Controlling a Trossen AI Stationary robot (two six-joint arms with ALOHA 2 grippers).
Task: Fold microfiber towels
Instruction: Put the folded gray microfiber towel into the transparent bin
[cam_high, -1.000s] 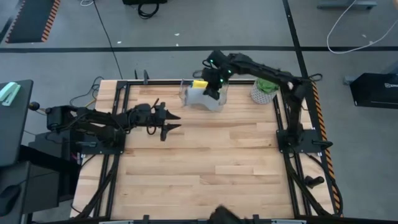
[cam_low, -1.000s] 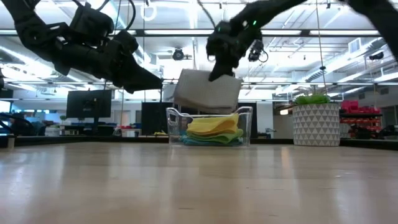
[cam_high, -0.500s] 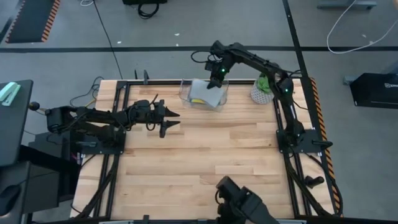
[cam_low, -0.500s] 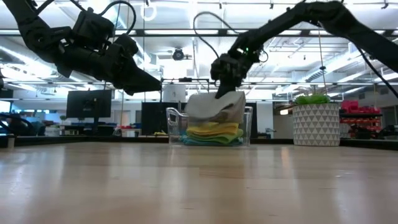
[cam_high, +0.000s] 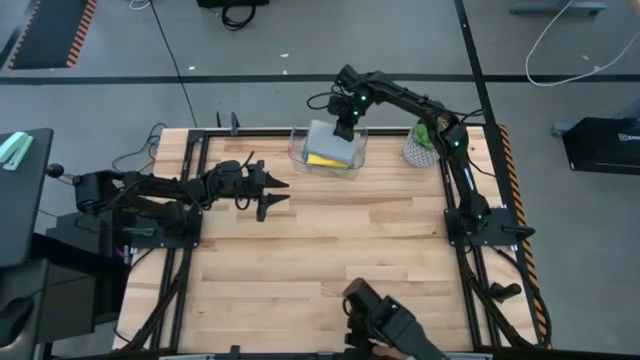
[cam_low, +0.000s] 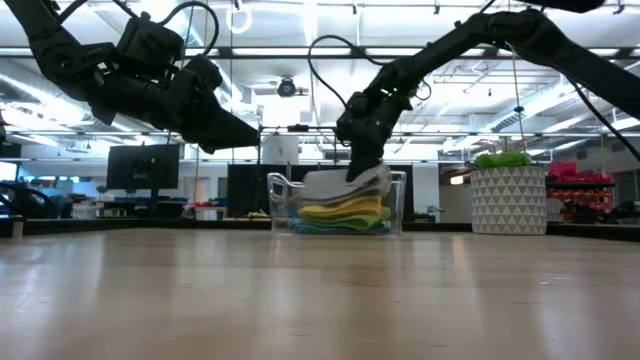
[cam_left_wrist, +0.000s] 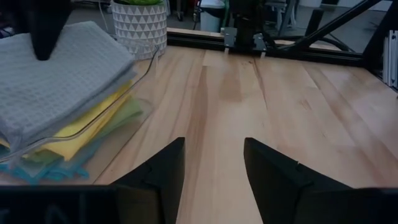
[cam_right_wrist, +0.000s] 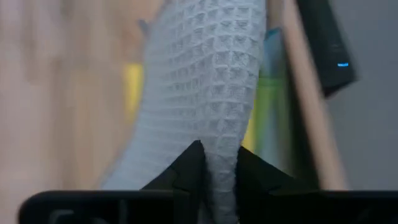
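Far on our table (cam_high: 330, 250), the right gripper (cam_high: 345, 128), clenched on the grey towel (cam_high: 330, 140), has lowered it onto the bin (cam_high: 295, 150) stack; the left gripper (cam_high: 278, 196) waits released; folding looks finished.

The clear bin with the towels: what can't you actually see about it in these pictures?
- High view: the grey towel covers the stack; only a yellow towel edge peeks out.
- Right wrist view: the right tool pinches grey cloth; the bin is blurred.
- Low view: lower towels sit too small to count.
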